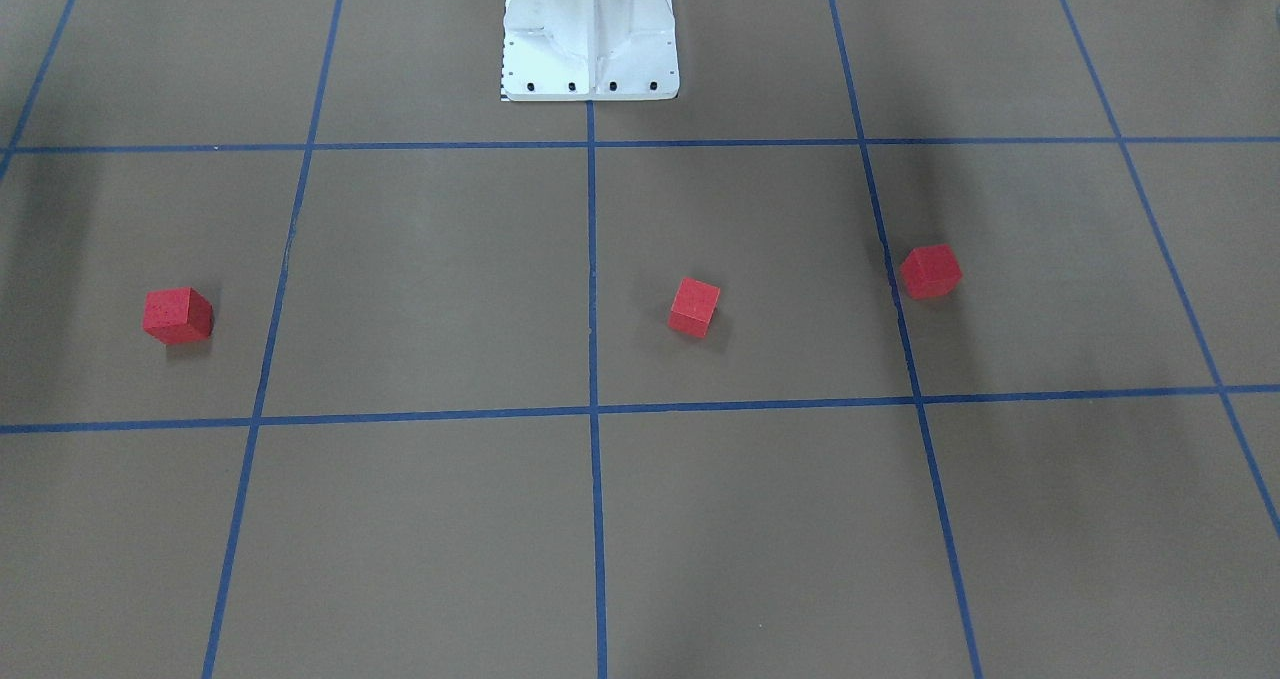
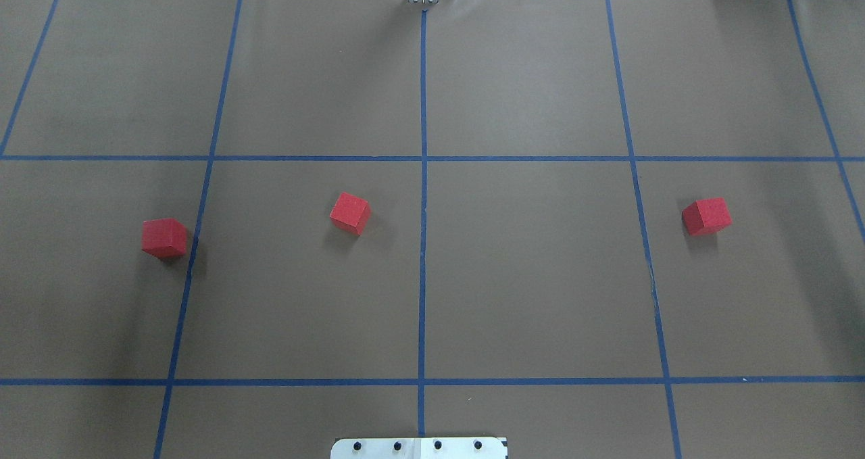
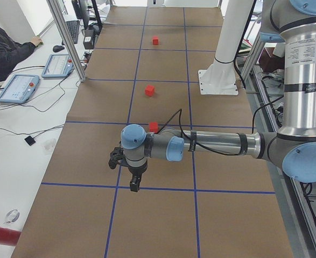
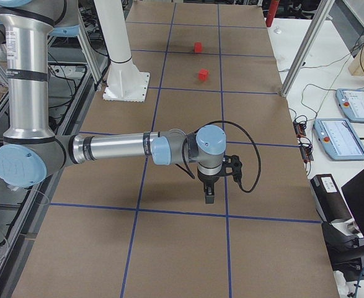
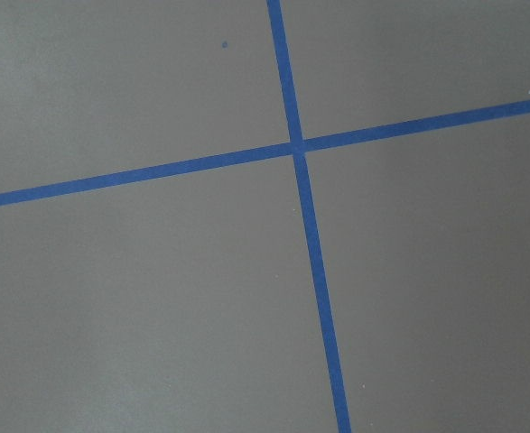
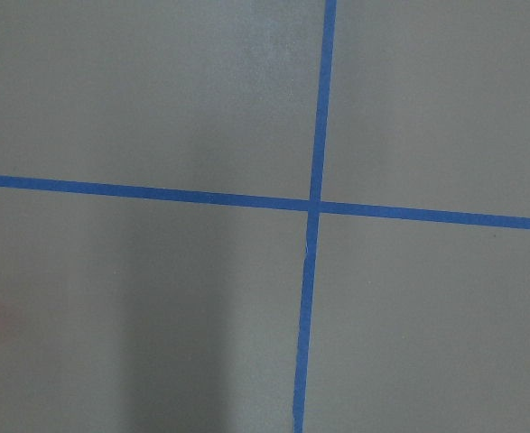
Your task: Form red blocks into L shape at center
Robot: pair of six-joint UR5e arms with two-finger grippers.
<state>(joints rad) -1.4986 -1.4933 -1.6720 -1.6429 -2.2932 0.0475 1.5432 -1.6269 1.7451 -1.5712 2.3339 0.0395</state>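
Presently, stock held against the L-shape job:

- Item: middle red block [image 2: 350,213]. It sits flat on the brown floor [image 2: 540,276], in the square just to the robot's left of the middle line of the blue tape grid [image 2: 422,276]. It is near the center [image 2: 424,158], taken here as the crossing on that line, but apart from it, and it is turned askew to the grid.
- Item: left red block [image 2: 164,238]. It stands alone just beside the outer side of the next line leftward, well apart from the middle one.
- Item: right red block [image 2: 707,216]. It stands alone in the outer right square and is the farthest from the center.
- Item: left gripper [image 3: 133,187]. It shows only in a side view, pointing down over a tape line beyond the left block. I cannot tell whether its fingers are spread or pressed together.
- Item: right gripper [image 4: 209,200]. It also shows only from the side, pointing down over bare floor, and I cannot tell its finger state. Its wrist camera catches a red sliver at the frame's left edge, probably the right block.
- Done, by judgement: nothing. No two blocks touch and none lies on the crossing.
- Outstanding: all three blocks need to go to the crossing and be squared up. Two should sit in a row, with the third against the side of an end block.
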